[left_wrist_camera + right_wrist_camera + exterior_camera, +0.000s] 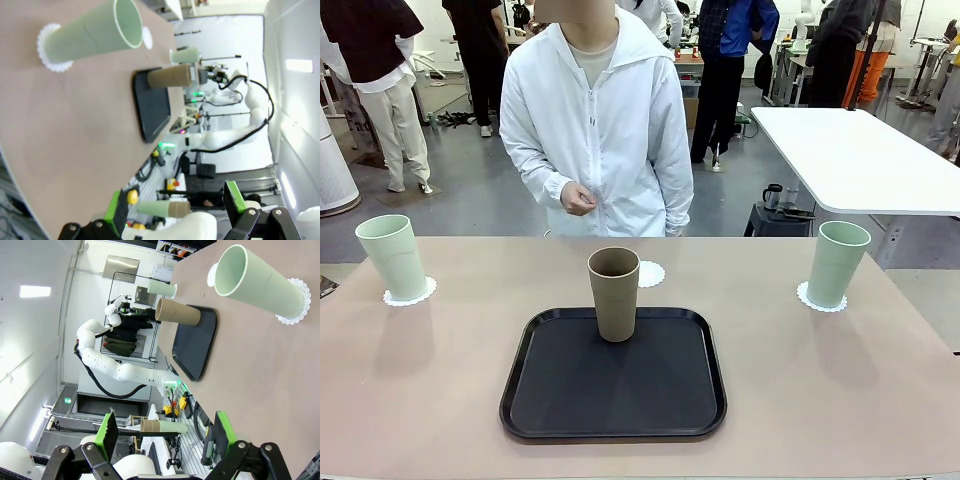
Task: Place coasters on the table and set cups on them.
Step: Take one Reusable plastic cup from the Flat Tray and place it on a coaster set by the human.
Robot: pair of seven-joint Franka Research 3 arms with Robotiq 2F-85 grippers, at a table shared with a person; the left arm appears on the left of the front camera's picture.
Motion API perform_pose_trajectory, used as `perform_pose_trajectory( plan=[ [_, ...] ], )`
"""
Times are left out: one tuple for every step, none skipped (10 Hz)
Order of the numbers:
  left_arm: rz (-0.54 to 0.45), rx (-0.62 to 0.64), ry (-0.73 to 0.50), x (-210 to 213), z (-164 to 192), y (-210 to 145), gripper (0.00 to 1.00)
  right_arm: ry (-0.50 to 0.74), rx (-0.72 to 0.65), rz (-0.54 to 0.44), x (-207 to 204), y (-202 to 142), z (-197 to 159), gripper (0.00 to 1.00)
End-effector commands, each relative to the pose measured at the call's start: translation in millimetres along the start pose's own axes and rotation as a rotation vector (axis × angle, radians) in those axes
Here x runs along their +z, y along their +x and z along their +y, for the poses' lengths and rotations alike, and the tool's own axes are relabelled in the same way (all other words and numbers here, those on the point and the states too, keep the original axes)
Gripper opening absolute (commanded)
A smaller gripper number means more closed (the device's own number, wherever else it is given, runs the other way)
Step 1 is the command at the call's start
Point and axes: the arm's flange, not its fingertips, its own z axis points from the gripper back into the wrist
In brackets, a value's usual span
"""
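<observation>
The left mint cup [392, 257] stands upright on the lacy white left coaster [418, 293], and the right mint cup [838, 263] on the right coaster [803, 294]. The brown cup [614, 293] stands upright on the tray [550, 400]. The third coaster [652, 273] lies bare on the table [430, 380] just behind it.

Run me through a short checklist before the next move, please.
1. Brown tapered matte cup upright on the black rectangular tray: ok.
2. Middle white lacy paper coaster beyond the tray bare: ok.
3. Left pale mint green cup on left coaster, right pale mint green cup on right coaster: ok.
4. Left gripper and right gripper open, empty: ok.
5. Person's hand clear of the beige table: ok.
</observation>
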Motion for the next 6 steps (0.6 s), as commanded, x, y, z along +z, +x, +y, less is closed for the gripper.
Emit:
perform_pose_trajectory(
  plan=[
    [0.001,0.004,0.005,0,-2,-1,1.00,0.000,0.000,0.000,0,0,0,1.00],
    [0.001,0.004,0.005,0,-2,-1,1.00,-0.057,0.138,0.063,-16,3,28,1.00],
    [0.001,0.004,0.005,0,-2,-1,1.00,-0.143,0.231,0.102,-39,4,63,1.00],
    [0.001,0.004,0.005,0,-2,-1,1.00,-0.207,0.328,0.138,-65,7,103,1.00],
    [0.001,0.004,0.005,0,-2,-1,1.00,-0.274,0.402,0.177,-98,14,136,1.00],
    [0.001,0.004,0.005,0,-2,-1,1.00,-0.352,0.462,0.231,-135,26,158,1.00]
  ],
)
